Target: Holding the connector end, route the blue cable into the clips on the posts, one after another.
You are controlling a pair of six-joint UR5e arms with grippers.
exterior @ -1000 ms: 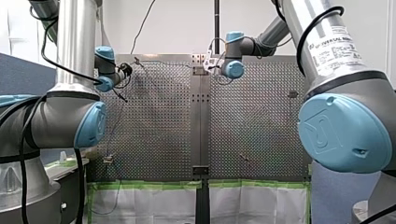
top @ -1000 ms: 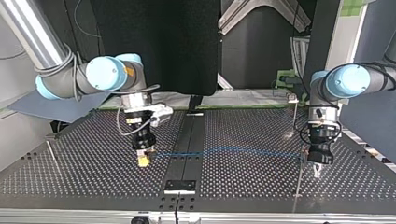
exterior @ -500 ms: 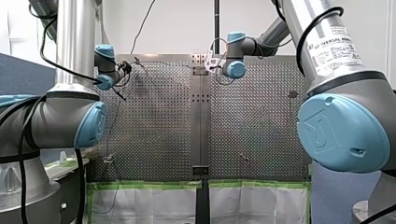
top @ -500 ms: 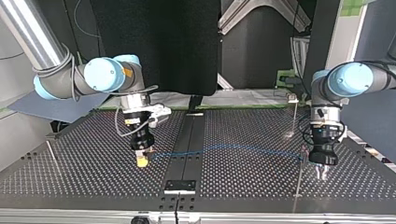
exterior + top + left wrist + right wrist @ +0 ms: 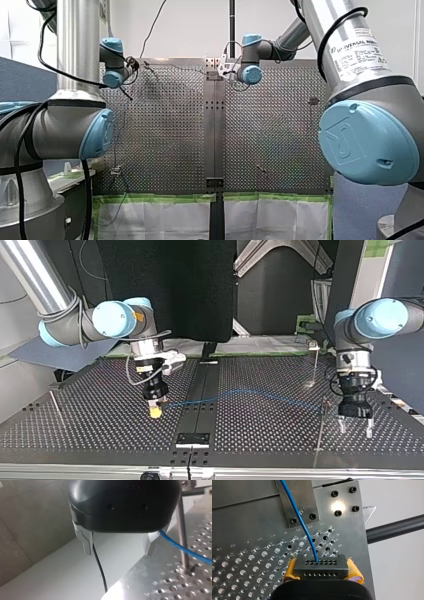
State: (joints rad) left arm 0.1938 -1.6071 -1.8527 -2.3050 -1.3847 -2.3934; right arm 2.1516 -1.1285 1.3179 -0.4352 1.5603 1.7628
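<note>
Right hand clamps the connector, left hand hangs open and empty beside a post

In the top view my right hand (image 5: 156,411) is low over the perforated table (image 5: 260,440), at about 9 o'clock of the dark centre strip (image 5: 202,380). The right wrist view shows its yellow pads (image 5: 290,571) closed on the two ends of the black connector (image 5: 321,567). The blue cable (image 5: 250,392) leaves the connector toward 3 o'clock, arches shallowly over the strip and comes down near my left hand (image 5: 355,429). That hand's metal fingers (image 5: 86,542) are spread wide with nothing between them. In the left wrist view the cable passes just beside one fingertip and crosses a thin metal post (image 5: 182,530); whether it sits in a clip there I cannot tell
</note>
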